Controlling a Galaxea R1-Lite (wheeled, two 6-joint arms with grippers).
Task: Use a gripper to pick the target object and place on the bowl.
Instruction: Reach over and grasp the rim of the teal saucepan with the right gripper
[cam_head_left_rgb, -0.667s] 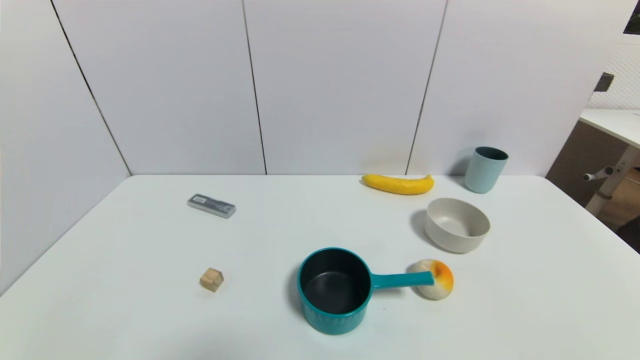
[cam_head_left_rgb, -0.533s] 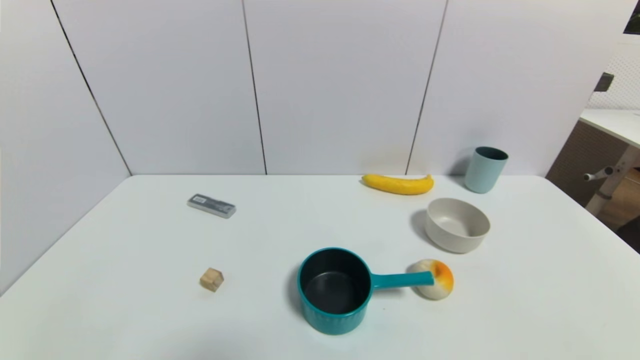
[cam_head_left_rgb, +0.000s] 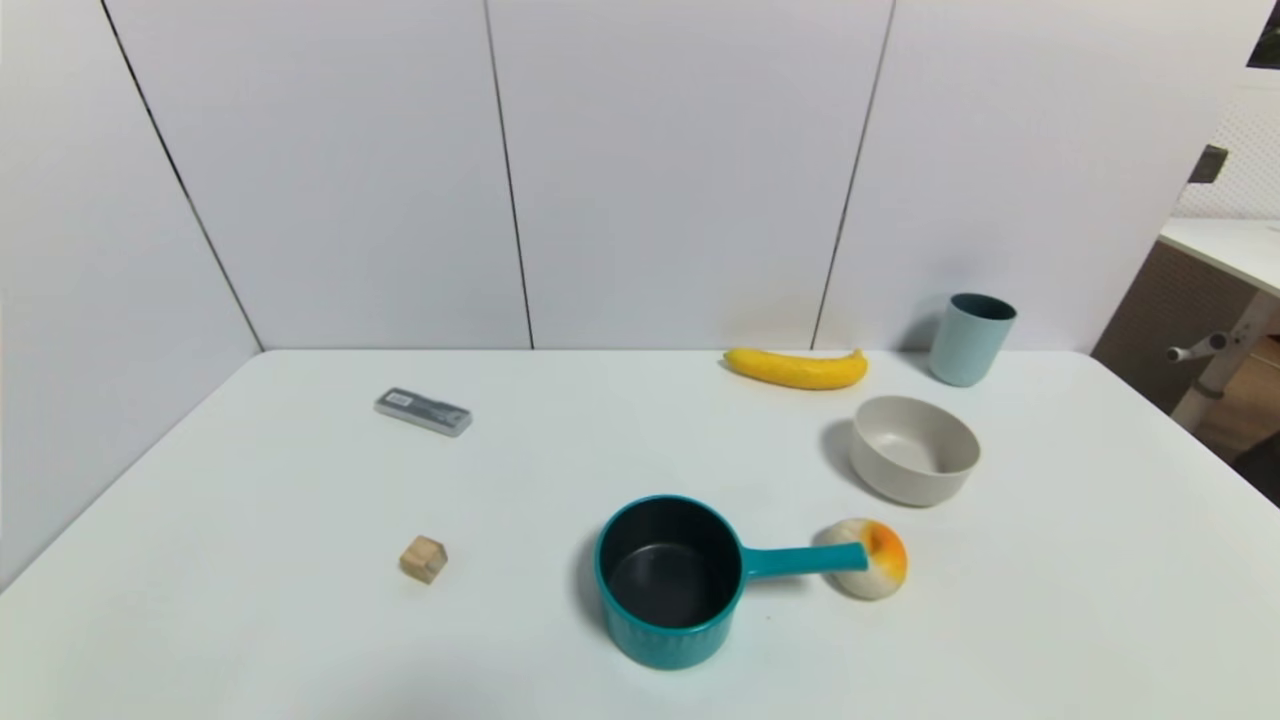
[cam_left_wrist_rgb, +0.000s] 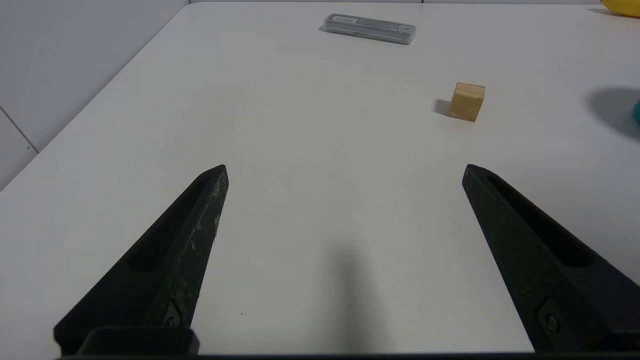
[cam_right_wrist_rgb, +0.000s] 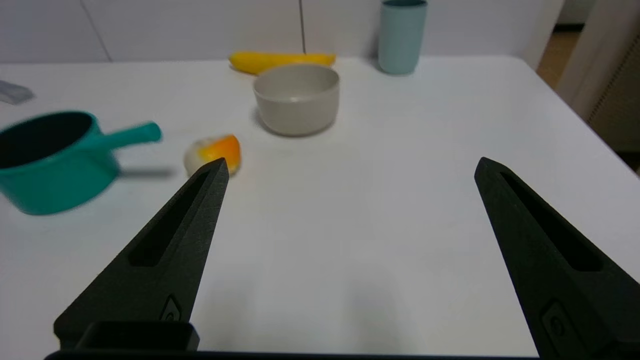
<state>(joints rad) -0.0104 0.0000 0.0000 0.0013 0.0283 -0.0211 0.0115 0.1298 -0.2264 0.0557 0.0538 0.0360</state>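
Head view: teal saucepan (cam_head_left_rgb: 668, 580) near the front of the white desk (cam_head_left_rgb: 250, 480), handle tip reaching toward an orange-white ball (cam_head_left_rgb: 868, 558); beige bowl (cam_head_left_rgb: 914, 449) just behind

Left wrist view: left gripper (cam_left_wrist_rgb: 345, 172) above bare desk, jaws wide

Right wrist view: right gripper (cam_right_wrist_rgb: 350, 167) above desk, jaws wide, holding nothing

A yellow banana (cam_head_left_rgb: 797, 368) is laid along the far edge of the white table (cam_head_left_rgb: 250, 640), and a pale blue cup (cam_head_left_rgb: 969, 339) is stood upright just beside it. A grey flat case (cam_head_left_rgb: 423, 412) is placed far left, a small wooden cube (cam_head_left_rgb: 423, 559) nearer. An orange-and-cream round object (cam_head_left_rgb: 872, 558) is seen near centre-right.
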